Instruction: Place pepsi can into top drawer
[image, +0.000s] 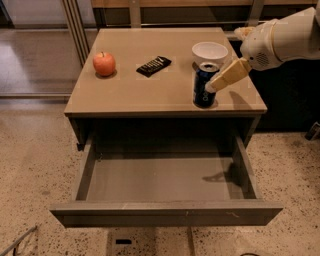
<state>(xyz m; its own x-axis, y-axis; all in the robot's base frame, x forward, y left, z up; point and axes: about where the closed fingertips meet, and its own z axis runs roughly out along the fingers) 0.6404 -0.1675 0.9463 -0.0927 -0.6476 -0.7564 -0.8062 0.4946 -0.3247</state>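
The pepsi can (202, 89), dark blue with a silver top, stands upright near the front right of the tan cabinet top (150, 92). My gripper (218, 83), tan under a white arm, reaches in from the right, and its near fingertip is in front of the can. The top drawer (165, 212) is pulled fully out below the cabinet top, and its grey interior has nothing in it.
A white bowl (210, 52) stands just behind the can. A red apple (104, 63) sits at the left and a black packet (153, 65) in the middle of the top. Speckled floor surrounds the cabinet, with dark furniture to the right.
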